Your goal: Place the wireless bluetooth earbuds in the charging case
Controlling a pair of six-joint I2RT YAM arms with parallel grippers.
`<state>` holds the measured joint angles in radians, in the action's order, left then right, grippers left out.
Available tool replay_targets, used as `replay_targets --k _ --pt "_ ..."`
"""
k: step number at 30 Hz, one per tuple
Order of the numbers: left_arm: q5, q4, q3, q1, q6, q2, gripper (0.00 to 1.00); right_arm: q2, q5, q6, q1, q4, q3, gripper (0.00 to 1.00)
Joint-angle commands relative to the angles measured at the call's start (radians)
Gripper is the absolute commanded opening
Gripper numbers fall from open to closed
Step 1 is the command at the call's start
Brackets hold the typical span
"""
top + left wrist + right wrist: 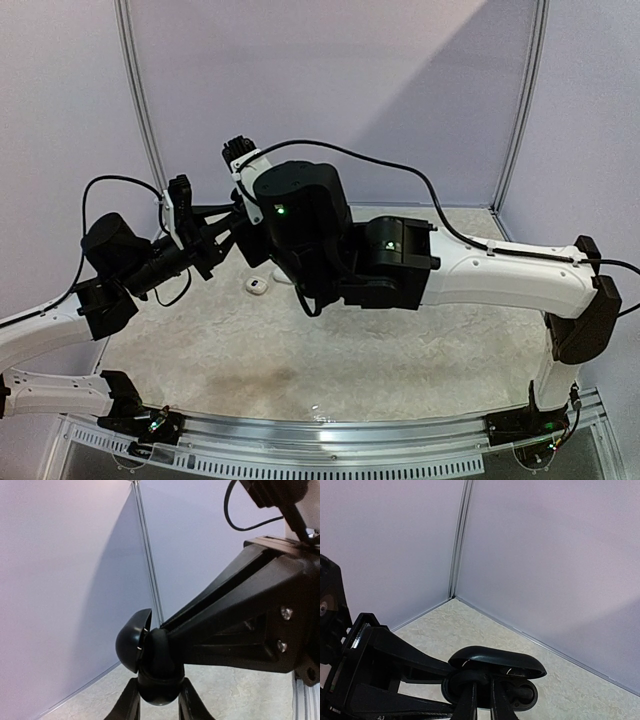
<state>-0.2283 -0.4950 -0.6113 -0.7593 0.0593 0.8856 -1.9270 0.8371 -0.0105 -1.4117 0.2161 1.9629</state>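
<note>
Glossy black pebble-shaped charging case (497, 662) (131, 641): hinged lid open, held clear of the table just left of its centre; contents indiscernible. Small white rounded object with dark centre (257, 285): lying on the table left of centre; identity undeterminable.

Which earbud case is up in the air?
The black charging case, lid open, gripped by the left gripper. The white case lies down on the table.
</note>
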Motion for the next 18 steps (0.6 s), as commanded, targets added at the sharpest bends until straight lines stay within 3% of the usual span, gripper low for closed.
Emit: replay_targets --k 1,18 --pt "-0.012 -0.035 -0.006 -0.017 -0.021 -0.005 0.00 -0.040 0.012 -0.016 0.001 0.045 0.022 0.00" --pt "-0.004 -0.029 -0.010 -0.017 -0.030 -0.008 0.00 -0.043 -0.166 0.094 0.039 0.220 0.033 0.13"
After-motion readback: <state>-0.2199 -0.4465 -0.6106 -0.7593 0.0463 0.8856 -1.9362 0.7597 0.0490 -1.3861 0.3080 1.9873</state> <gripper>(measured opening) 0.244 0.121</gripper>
